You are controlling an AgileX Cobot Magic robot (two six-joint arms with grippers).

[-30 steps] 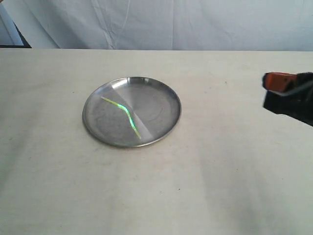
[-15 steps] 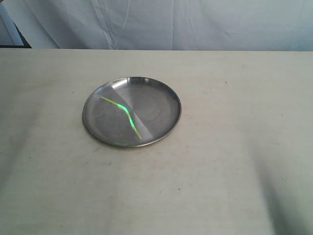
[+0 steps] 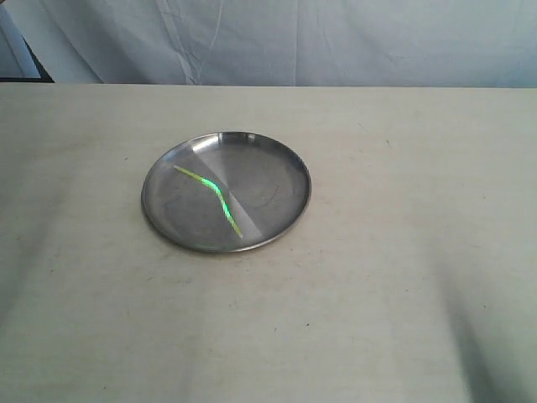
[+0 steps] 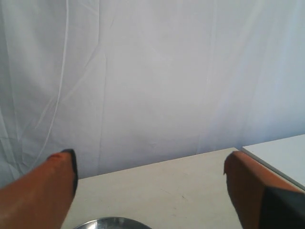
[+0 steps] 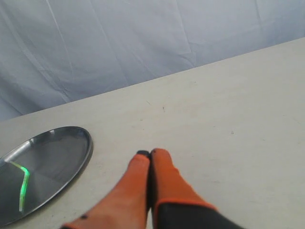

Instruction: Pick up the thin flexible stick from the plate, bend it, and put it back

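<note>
Exterior view: on the pale table (image 3: 377,277), left of centre, the plate (image 3: 270,178), round and shiny, lying flat. On the plate, the stick (image 3: 220,198), thin and yellow-green, kinked near its middle. Runs from the far left part of the plate toward the near rim, with both ends inside the rim. To the right of the plate, table surface with soft shadows. Behind the table, a white cloth (image 3: 336,42) with folds.

Left wrist view: left gripper (image 4: 148,160) spread wide, with its two orange fingers (image 4: 43,191) far apart and nothing between them. Points toward the cloth and the far edge of the table. Between the fingers, low in the picture, a small arc of the plate rim (image 4: 112,221).

Right wrist view: plate (image 5: 66,148) with the stick (image 5: 25,179) lying on it, the bend clearly seen. Beside it, apart from the rim, right gripper (image 5: 150,153) pressed together, with the orange tips touching each other and pinching nothing, over the table surface.
</note>
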